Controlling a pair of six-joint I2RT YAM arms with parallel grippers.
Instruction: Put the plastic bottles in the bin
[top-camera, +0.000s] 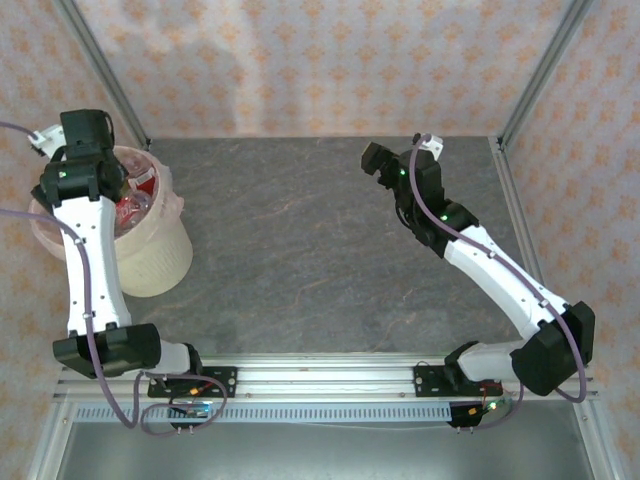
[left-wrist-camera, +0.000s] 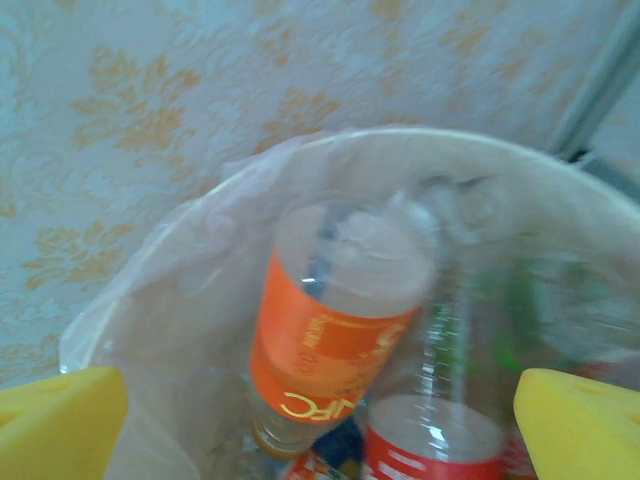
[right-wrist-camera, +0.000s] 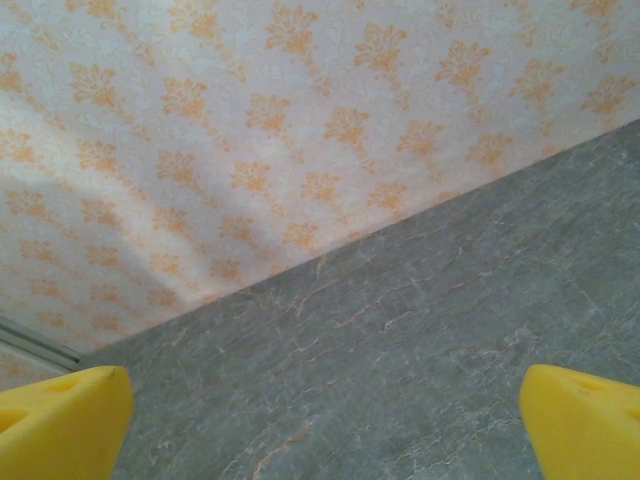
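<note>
Though they are clear, bottles (left-wrist-camera: 335, 320) show orange, red labels; bin (left-wrist-camera: 540, 180) bag-lined.

One overhead, two wrist cameras.
Top view looks down on the whole table (top-camera: 300, 260), which both wrists share: left close above the bin (left-wrist-camera: 500, 170), right raised toward the wallpapered wall (right-wrist-camera: 300, 100).
</note>
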